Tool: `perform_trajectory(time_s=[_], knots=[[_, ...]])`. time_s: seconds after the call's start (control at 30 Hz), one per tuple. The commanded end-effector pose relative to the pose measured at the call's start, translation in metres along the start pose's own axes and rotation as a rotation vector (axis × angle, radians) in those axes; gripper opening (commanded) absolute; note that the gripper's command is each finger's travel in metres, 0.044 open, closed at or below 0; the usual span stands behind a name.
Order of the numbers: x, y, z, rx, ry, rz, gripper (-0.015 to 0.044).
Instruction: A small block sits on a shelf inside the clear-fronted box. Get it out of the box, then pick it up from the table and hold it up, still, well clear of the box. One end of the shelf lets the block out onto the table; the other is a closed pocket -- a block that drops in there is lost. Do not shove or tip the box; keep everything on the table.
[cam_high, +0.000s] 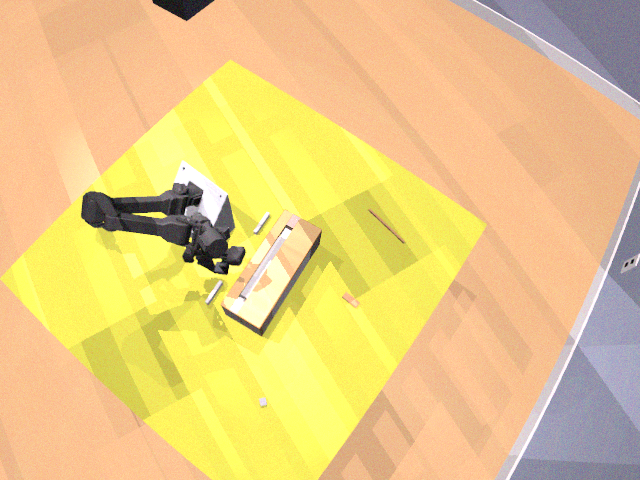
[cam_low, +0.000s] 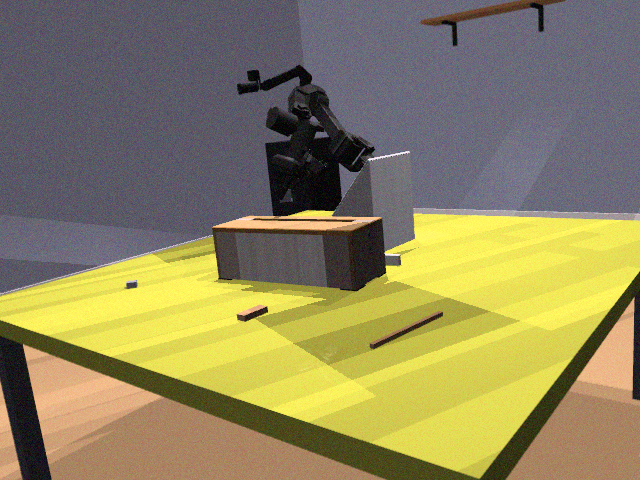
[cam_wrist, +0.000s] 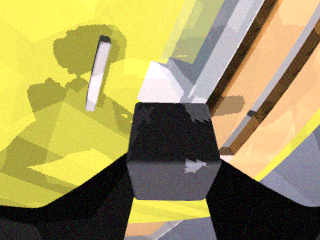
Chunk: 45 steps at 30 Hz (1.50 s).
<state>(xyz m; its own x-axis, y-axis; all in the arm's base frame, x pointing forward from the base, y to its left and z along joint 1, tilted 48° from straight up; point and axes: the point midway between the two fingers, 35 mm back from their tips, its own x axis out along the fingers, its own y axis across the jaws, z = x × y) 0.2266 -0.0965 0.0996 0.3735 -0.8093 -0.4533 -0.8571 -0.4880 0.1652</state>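
My gripper is above the table on the robot's side of the box, near its wall. It is shut. Whether it holds the task's block cannot be told for certain. A pale piece shows just beyond it in the wrist view; what it belongs to is unclear. The box stands upright with a long slot in its top. The inside of the shelf is mostly hidden, and no block can be made out there.
Two pale bars lie on the robot's side of the box. A small grey cube, an orange brick and a thin brown rod lie on the yellow table. A white panel stands beside the arm.
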Motion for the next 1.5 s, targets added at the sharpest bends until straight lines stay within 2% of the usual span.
perform_trajectory(time_s=[0.0,0.37,1.47], knots=[[-0.0029,0.0019,0.0024,-0.178,0.016,0.007,0.0000],[-0.0112,0.0011,0.0023,-0.586,0.057,0.017,0.0000],[-0.0114,0.0010,0.0023,-0.592,0.058,0.017,0.0000]])
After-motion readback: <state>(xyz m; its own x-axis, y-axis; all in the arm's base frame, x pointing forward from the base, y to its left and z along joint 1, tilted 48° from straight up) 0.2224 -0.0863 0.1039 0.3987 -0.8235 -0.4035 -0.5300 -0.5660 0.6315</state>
